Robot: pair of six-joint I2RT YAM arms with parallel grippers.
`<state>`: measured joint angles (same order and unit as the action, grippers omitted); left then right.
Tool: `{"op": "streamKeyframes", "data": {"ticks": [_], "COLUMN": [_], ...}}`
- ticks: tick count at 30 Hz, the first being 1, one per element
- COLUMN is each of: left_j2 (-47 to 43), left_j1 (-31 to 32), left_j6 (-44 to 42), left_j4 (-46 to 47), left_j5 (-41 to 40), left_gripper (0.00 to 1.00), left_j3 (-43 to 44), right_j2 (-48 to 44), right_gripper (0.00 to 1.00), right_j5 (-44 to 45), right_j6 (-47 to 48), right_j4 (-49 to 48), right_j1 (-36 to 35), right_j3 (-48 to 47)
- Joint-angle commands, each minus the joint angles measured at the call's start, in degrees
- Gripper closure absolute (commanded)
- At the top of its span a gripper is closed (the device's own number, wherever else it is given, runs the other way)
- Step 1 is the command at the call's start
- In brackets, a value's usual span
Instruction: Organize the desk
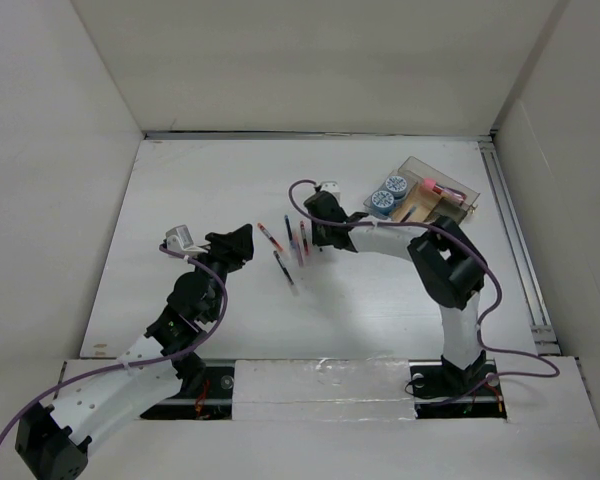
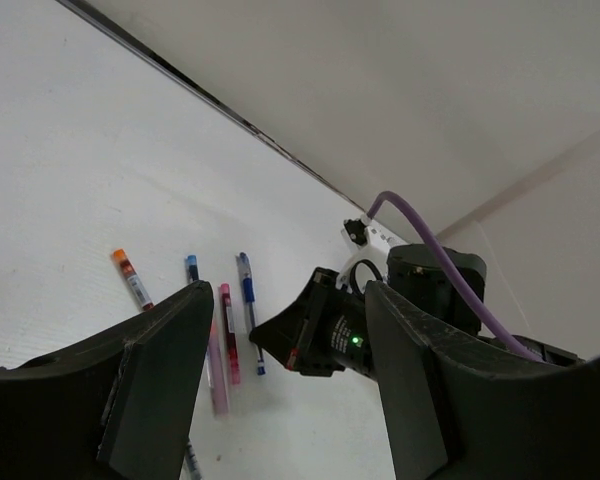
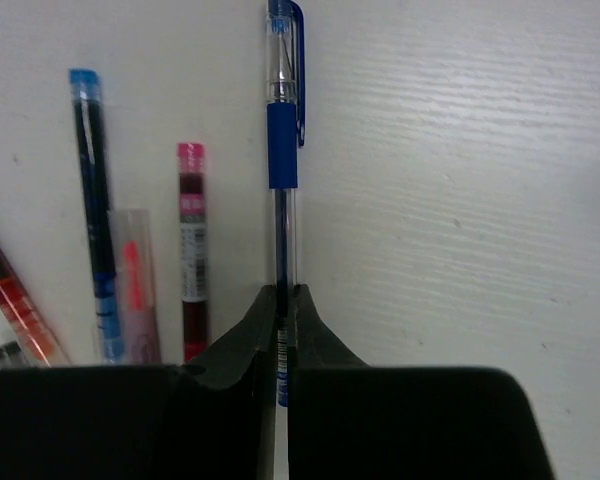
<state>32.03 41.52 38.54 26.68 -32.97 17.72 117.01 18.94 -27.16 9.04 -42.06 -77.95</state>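
Top view: the desk [image 1: 210,190] spreads beneath both arms, with pens [image 1: 271,238] at its centre. Left wrist view — the left gripper [image 2: 285,300] hangs above it, fingers apart and empty. Right wrist view — the right gripper [image 3: 283,305] is clamped on a blue pen [image 3: 283,160], desk close beneath.

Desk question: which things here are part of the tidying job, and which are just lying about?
Part of the job: desk; blue pen, pinched in the right gripper; other loose pens; clear tray.
Just there: purple cable; metal rail.
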Motion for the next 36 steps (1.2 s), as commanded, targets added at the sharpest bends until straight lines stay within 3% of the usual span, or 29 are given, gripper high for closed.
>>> {"op": "streamKeyframes", "data": {"ticks": [1, 6, 8, 13, 22, 31, 33, 36], "left_j2": [-0.22, -0.22, 0.05, 0.14, 0.49, 5.67, 6.72, 7.43], "left_j1": [-0.21, -0.21, -0.21, -0.21, -0.21, -0.21, -0.21, -0.21], "left_j6": [-0.66, -0.66, -0.66, -0.66, -0.75, -4.27, -4.79, -5.23], "left_j4": [1.98, 2.24, 1.8, 2.15, 2.06, 6.28, 6.11, 6.81], "left_j5": [0.45, 0.72, 0.8, 0.98, 1.94, 9.15, 10.46, 10.74], "left_gripper": [0.41, 0.41, 0.41, 0.41, 0.41, 0.38, 0.38, 0.37], "left_j3": [1.44, 1.44, 1.71, 1.53, 1.88, 3.2, 3.64, 3.73], "right_j2": [-9.92, -22.33, -30.2, -37.11, -37.82, -32.2, -31.41, -31.75], "right_gripper": [1.0, 1.0, 1.0, 1.0, 1.0, 1.0, 0.96, 0.73], "right_j5": [-1.88, -0.84, 4.24, 4.18, -2.05, -4.96, -5.05, -4.27], "right_j6": [-1.58, -5.0, -9.11, -16.86, -20.83, -20.21, -20.22, -20.48], "right_j4": [-6.88, -14.47, -22.61, -24.77, -22.57, -21.52, -21.52, -21.52], "right_j1": [3.03, 5.15, 8.47, 18.03, 30.72, 31.87, 31.87, 32.4], "right_j3": [6.2, 14.21, 23.41, 33.72, 35.59, 31.99, 31.72, 31.63]}}
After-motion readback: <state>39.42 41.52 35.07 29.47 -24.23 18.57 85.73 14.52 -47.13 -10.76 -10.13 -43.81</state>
